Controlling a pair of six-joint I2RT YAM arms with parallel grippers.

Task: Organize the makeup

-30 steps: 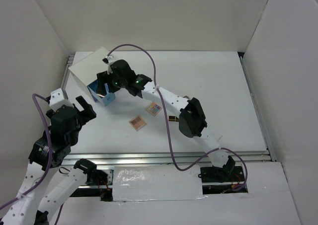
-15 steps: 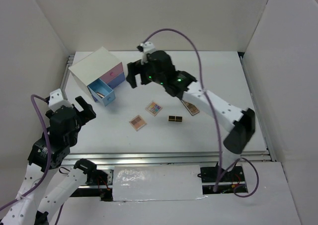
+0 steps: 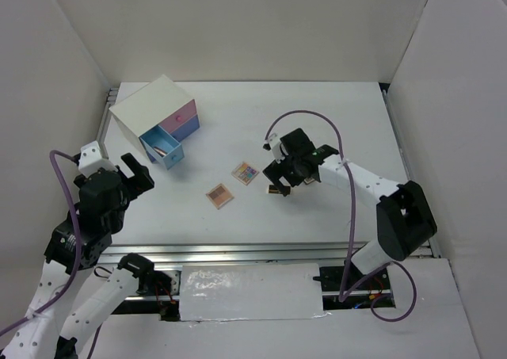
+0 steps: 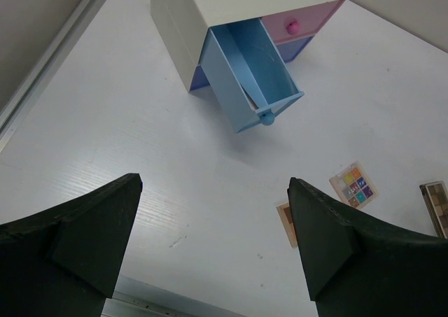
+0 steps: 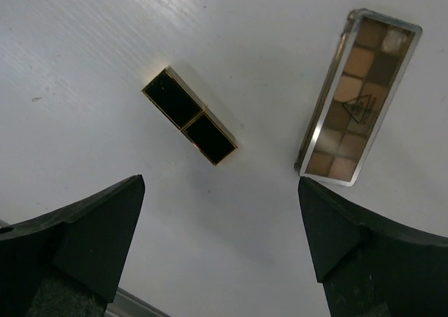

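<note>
The box (image 3: 150, 105) sits in the upper left of the top view. Its drawer (image 3: 162, 147) is pulled out toward the lower right. Right of the drawer, near the frame's centre, lies a square palette (image 3: 245, 173). A second square palette (image 3: 219, 195) lies just below and left of it, not touching. Further right, the right gripper (image 3: 279, 183) hangs over the table. In its wrist view the lipstick (image 5: 190, 116) lies left of centre. The long palette (image 5: 360, 96) lies in the upper right, apart from it. The left gripper (image 3: 136, 171) is below the box, at the left.

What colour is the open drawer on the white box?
The open drawer is light blue, with a blue knob; left wrist view shows it best.
</note>
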